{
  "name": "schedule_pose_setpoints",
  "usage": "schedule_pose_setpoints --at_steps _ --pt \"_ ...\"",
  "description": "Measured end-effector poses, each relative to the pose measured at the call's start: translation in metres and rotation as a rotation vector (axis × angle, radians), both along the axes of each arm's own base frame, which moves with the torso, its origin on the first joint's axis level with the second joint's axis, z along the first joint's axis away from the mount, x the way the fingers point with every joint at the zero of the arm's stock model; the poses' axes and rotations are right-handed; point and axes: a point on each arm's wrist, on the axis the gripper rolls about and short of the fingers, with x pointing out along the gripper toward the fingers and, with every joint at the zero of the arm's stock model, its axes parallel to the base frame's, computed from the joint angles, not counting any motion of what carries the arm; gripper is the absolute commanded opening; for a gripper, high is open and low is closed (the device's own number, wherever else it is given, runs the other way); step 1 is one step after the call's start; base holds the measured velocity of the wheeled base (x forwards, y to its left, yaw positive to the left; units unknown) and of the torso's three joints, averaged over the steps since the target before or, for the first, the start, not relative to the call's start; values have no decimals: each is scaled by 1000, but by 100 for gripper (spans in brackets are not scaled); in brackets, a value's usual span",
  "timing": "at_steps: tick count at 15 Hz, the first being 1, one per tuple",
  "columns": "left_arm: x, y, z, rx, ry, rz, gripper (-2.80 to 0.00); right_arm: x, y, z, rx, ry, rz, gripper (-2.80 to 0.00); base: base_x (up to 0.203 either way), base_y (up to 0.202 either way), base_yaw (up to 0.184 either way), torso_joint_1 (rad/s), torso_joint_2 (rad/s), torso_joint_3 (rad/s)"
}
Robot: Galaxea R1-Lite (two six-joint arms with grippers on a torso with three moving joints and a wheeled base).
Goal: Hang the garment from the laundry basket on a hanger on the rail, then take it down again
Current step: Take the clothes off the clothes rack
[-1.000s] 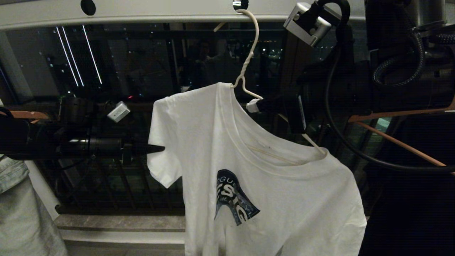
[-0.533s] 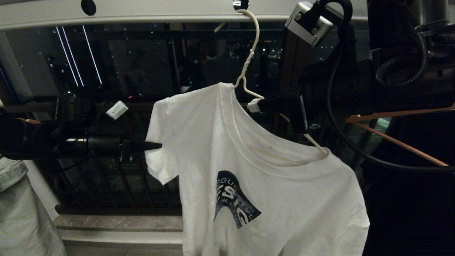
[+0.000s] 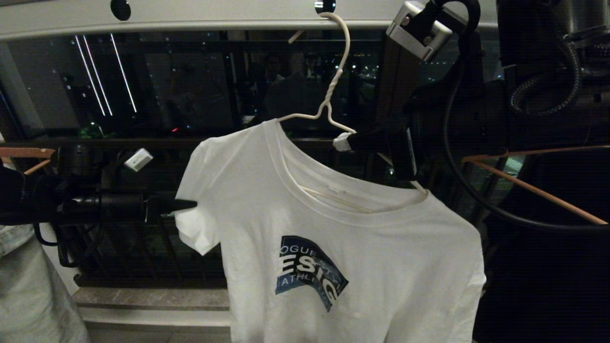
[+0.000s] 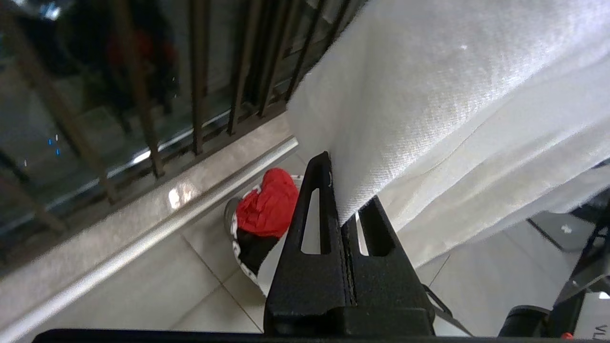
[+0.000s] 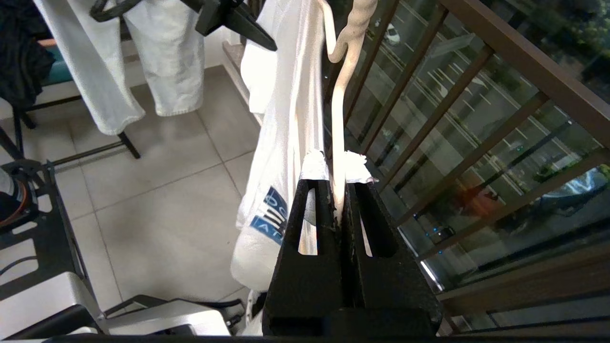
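Left wrist view alone shows laundry basket [image 4: 248, 238], left fingers [image 4: 329, 209] pinching garment [image 3: 343, 247], right fingers [image 5: 355, 209] clamping hanger [image 3: 333, 85]

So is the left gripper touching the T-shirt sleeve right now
Touching. In the left wrist view the left gripper has its fingers shut on the sleeve edge of the white T-shirt, with the fabric pinched between them.

The left gripper [image 3: 190, 205] reaches level from the left, fingers pinched together. The right gripper [image 3: 342, 141], arm raised, is clamped tight.
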Motion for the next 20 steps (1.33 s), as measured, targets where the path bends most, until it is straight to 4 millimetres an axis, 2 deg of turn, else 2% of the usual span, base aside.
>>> schedule_pose_setpoints --at_steps 4,8,9,10,14,17,18,19,20 --pt "1 14 -8 -5 21 36 -280 -2 -1 2 3 -4 0 -280 0 0 0 0 0 0" --pt "-2 12 -1 -4 7 32 -280 -3 -2 2 4 -5 0 -280 0 0 0 0 0 0" --pt "-2 11 0 -3 5 31 -85 -3 -2 3 5 -6 0 -280 0 0 0 0 0 0" --pt "-3 11 1 -3 2 31 0 -3 -2 3 5 -6 0 -280 0 0 0 0 0 0" --pt "-10 9 5 -1 -4 31 0 -3 -2 3 5 -7 -1 -280 0 0 0 0 0 0" --pt "-32 10 7 0 5 47 0 -3 -3 1 -13 3 -2 -280 0 0 0 0 0 0" --pt "-43 13 11 -4 4 61 -232 -4 -3 1 -22 5 -3 -280 0 0 0 0 0 0" --pt "-55 14 12 -7 6 72 -280 -5 -4 1 -23 5 -4 -280 0 0 0 0 0 0" --pt "-67 14 16 -8 5 82 -280 -5 -4 1 -23 4 -4 -280 0 0 0 0 0 0"
